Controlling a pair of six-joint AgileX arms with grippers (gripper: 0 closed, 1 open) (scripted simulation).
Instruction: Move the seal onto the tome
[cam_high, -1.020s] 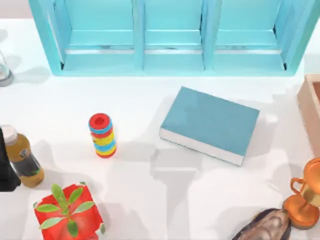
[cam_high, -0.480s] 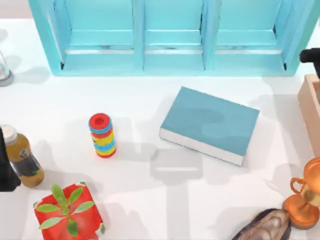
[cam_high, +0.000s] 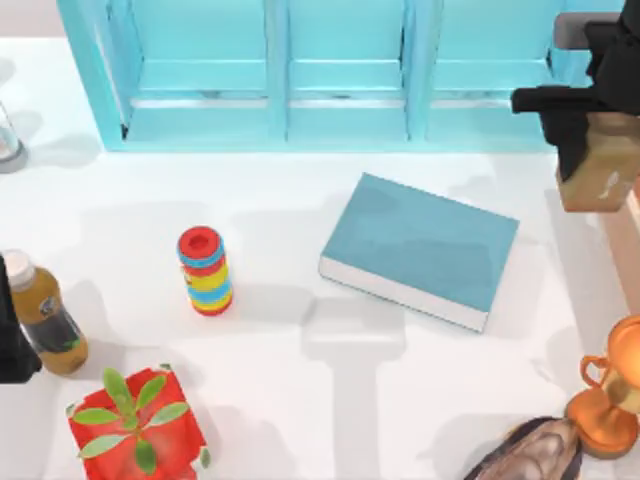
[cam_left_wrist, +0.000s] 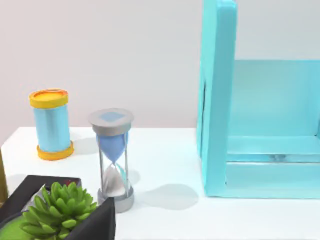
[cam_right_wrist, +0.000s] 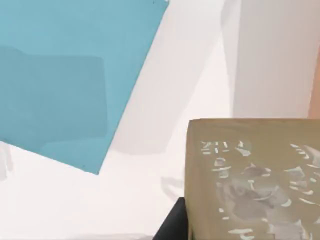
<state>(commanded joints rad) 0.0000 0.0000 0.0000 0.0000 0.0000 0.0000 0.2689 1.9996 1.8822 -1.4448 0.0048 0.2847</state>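
The right arm has swung into the top view from the far right edge, where half a second ago only a dark tip showed by the shelf; now its right tool (cam_high: 590, 150) hangs near the shelf's right end with the seal (cam_high: 601, 172) clamped between the fingers, lifted clear of the bench (cam_high: 300, 400). The tome (cam_high: 420, 248) has not moved and lies flat and askew at centre-right of the bench, well apart from the seal and nearer the front.

In the right wrist view the seal (cam_right_wrist: 252, 180) sits close under the camera, its tan face carrying pale, broken carved marks that cannot be read as letters. The tome (cam_right_wrist: 75, 70) shows there as a plain teal cover with no title.

To do this step well, the arm should probably carry the seal leftward and forward at its present height, bring it over the middle of the cover rather than the near corner, keep it upright, and lower it until its base meets the cover before letting go. The wooden box edge (cam_high: 625, 235) and the orange-bronze trophy cup (cam_high: 612, 398) at the right look like the things to stay clear of.

The left tool (cam_high: 12, 340) is parked at the bench's left edge beside a bottle (cam_high: 45, 315); whether it is wide or narrow cannot be told. No label on the bottle is legible.
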